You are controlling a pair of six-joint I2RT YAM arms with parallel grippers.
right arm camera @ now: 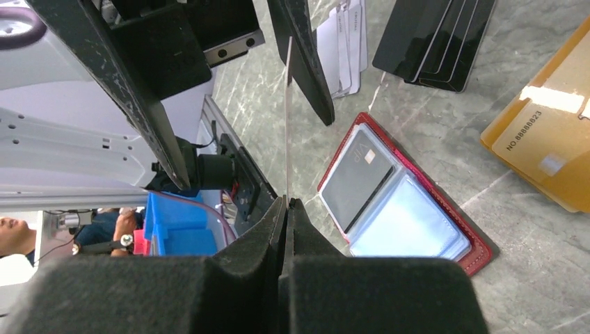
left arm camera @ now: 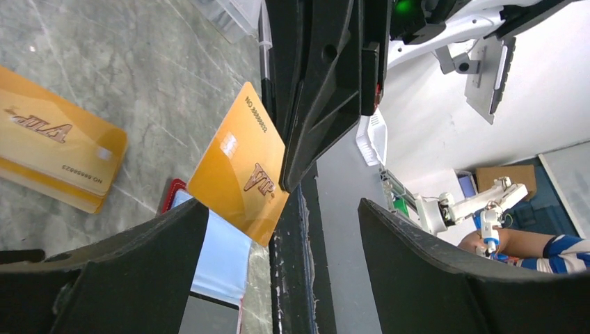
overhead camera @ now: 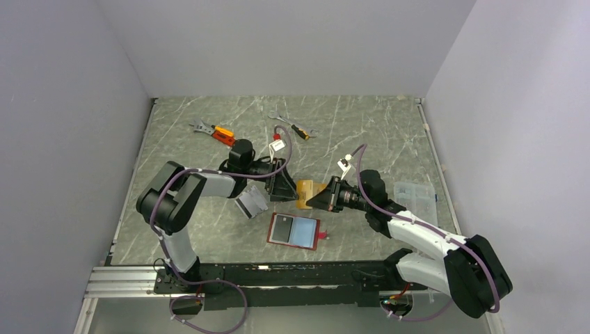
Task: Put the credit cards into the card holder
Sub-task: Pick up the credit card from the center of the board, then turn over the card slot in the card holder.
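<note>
My right gripper [overhead camera: 316, 197] [right arm camera: 286, 203] is shut on an orange-gold credit card [left arm camera: 240, 163], seen edge-on in the right wrist view [right arm camera: 286, 118] and held upright above the table. My left gripper [overhead camera: 282, 186] [left arm camera: 282, 257] is open and empty; the card stands just ahead of its jaws, near one finger [right arm camera: 306, 62]. The red card holder [overhead camera: 316, 242] [right arm camera: 480, 247] lies open and flat below, with a dark card [right arm camera: 358, 177] in one pocket and pale blue pockets beside it. More gold cards [left arm camera: 56, 149] [right arm camera: 549, 139], black cards [right arm camera: 435, 38] and silver-grey cards [overhead camera: 252, 202] lie on the table.
Orange-handled tools [overhead camera: 212, 131] [overhead camera: 296, 129] lie at the back of the marbled table. A clear plastic box [overhead camera: 415, 195] sits at the right. Grey walls close in the left, back and right.
</note>
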